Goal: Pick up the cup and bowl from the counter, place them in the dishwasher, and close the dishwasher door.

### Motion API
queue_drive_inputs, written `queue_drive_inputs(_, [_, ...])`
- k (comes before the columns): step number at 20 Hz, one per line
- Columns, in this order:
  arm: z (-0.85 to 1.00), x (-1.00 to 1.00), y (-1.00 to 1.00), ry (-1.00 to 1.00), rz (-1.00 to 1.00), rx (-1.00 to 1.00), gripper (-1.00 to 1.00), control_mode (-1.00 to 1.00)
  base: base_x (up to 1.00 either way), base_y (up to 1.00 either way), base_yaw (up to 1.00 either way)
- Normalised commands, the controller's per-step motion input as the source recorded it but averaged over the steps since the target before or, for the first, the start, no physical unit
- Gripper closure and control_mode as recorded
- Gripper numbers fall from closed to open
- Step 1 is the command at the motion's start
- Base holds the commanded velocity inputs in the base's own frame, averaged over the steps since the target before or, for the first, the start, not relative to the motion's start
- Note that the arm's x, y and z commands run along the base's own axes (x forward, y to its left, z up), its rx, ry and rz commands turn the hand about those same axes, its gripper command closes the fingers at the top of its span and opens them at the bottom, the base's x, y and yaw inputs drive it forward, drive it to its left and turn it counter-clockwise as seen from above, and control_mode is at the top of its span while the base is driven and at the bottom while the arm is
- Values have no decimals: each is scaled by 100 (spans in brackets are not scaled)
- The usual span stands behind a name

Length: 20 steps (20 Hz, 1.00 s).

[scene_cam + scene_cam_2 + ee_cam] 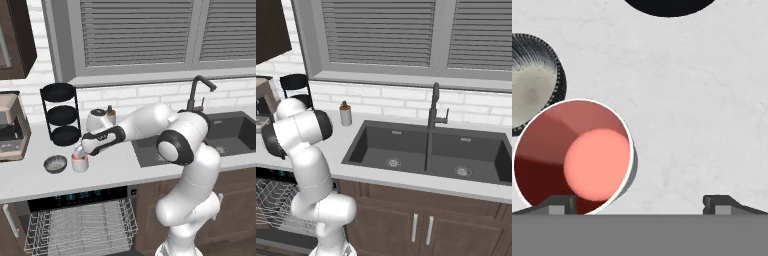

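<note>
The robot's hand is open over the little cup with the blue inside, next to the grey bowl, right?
Almost. The cup is red inside, not blue, as the hand view shows. The rest holds: the gripper is open over it, and the grey bowl sits beside it.

Your arm (187,165) is glossy white, built of fat rounded segments with dark, nearly black bands at the joints. The hand section (102,137) carries a black panel along its side. Your two finger tips (559,204) are small, dark grey, blocky.
</note>
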Motion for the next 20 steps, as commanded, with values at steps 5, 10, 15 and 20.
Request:
queue_drive_inputs(5, [-18,18,0,0,0,0,-100,-100,0,0,0])
queue_drive_inputs(10, [-17,0,0,0,0,0,-100,-100,0,0,0])
queue_drive_inputs(15, [0,0,1,0,0,0,-100,-100,0,0,0])
queue_drive_inputs(20, [0,6,19,0,0,0,-100,-100,0,0,0])
